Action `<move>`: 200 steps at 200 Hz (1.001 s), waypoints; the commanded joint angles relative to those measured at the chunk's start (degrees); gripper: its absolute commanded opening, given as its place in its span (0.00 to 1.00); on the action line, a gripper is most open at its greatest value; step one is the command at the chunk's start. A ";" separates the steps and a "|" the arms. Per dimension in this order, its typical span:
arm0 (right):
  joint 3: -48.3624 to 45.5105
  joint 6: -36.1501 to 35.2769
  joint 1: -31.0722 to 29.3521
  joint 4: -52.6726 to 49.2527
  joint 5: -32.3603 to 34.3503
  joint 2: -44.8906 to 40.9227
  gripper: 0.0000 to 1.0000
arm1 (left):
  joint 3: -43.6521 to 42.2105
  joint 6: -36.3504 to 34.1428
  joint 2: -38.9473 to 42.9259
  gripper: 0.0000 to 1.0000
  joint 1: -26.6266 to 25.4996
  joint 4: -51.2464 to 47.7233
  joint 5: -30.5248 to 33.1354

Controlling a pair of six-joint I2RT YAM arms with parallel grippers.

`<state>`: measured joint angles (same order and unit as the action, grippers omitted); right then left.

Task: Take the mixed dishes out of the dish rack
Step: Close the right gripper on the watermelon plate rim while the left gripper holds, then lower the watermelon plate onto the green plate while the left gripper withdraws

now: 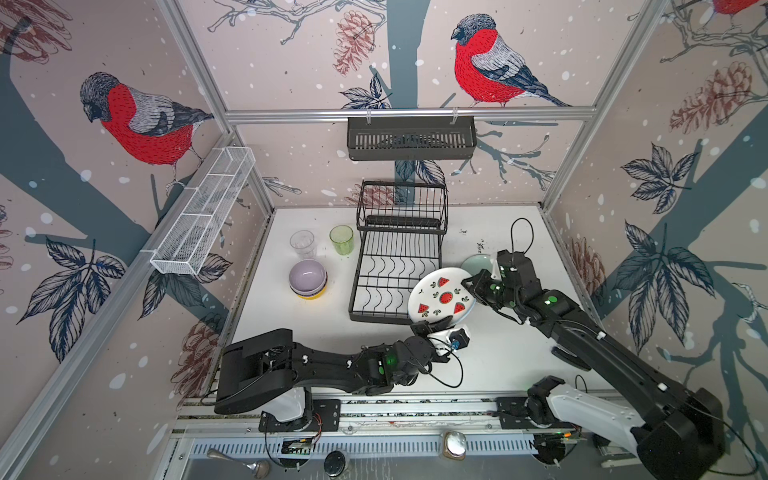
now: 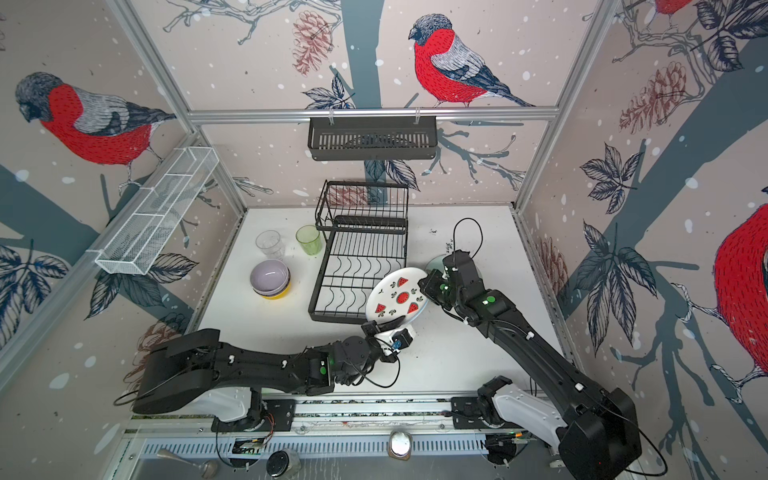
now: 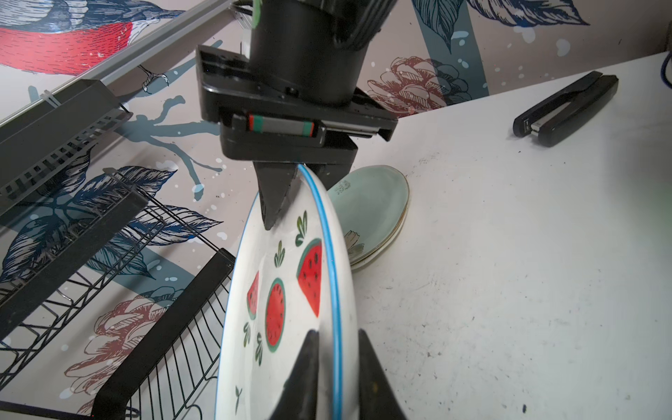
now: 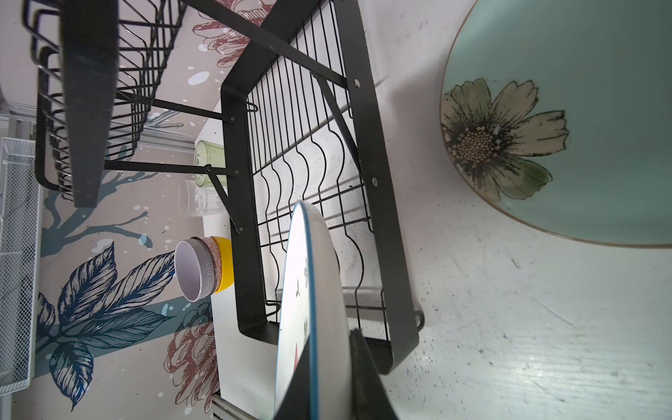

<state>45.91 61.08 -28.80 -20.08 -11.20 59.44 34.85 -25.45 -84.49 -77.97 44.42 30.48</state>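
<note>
Dish rack [image 1: 374, 319] stands mid-desk w/ its back tier raised; every dish in view is outside it. On the desk [image 1: 498, 361] left of the rack, a clear ribbed glass [image 1: 302, 244] & a green glass [image 1: 342, 240] stand upright side by side. Nearer the front is a nested stack: lilac bowl [image 1: 307, 273] on top, pink-patterned bowl [image 4: 212, 263] in the middle, yellow bowl [image 1: 312, 296] at the bottom. Right of the rack a mint plate [image 4: 582, 109] w/ a flower print lies flat on a second plate [image 3: 380, 251], of which only the pale rim shows. A black slotted basket [image 1: 411, 139] hangs on the back rail and a white mesh basket [image 1: 203, 212] on the left rail; can't make out what is in them.

Watermelon-print plate [image 1: 442, 297] is off the desk, tilted, over the rack's near right corner, btw the two arms. Left arm [image 1: 324, 361] lies low, stretched from the left base toward the right. Left fingers [image 3: 309, 371] straddle the plate's near rim, one on each face and v. close, but can't tell whether they press or stand just off. Right arm [image 1: 582, 328] reaches in diagonally from the right base, wrist above the mint plate. Right fingers [image 4: 363, 371] are clamped tight on the plate's far right rim, one each side. A black stapler [image 3: 567, 109] lies on the desk, well apart from the plates.
</note>
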 commanded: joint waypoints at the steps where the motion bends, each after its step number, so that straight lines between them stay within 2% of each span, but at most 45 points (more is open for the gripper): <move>1: 0.08 0.79 -0.12 3.90 -3.04 -0.54 0.01 | 0.14 3.13 0.38 0.25 0.02 8.27 3.09; 22: -0.25 1.14 -0.10 4.38 -3.20 -0.99 0.00 | 0.15 3.13 0.21 0.26 0.08 8.31 3.42; 39: -0.43 1.39 0.00 4.61 -3.21 -1.26 0.00 | 0.24 3.22 0.03 0.42 0.04 8.47 3.76; 49: -0.53 1.41 0.12 4.69 -3.24 -1.42 0.00 | 0.22 3.30 0.11 0.57 0.10 8.53 4.01; 55: -0.50 1.48 0.21 4.81 -3.26 -1.48 0.00 | 0.13 3.27 0.11 0.74 0.10 8.70 4.19; 60: -0.62 1.53 0.28 4.77 -3.22 -1.54 0.00 | 0.20 3.31 0.11 0.95 0.10 8.75 4.23; 63: -0.61 1.50 0.34 4.86 -3.25 -1.59 0.00 | 0.17 3.30 0.18 0.98 0.03 8.75 4.27; 150: -2.01 0.82 4.10 4.14 -3.44 -3.41 0.00 | -0.30 3.47 0.49 0.98 0.11 9.49 6.38; 200: -2.06 -3.34 13.22 1.79 -4.70 -6.06 0.00 | -1.81 3.48 2.21 0.98 0.25 10.93 7.24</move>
<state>43.40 60.12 -19.22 -20.27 -13.74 54.57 33.63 -22.31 -83.15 -77.84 51.72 36.45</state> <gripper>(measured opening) 0.129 0.980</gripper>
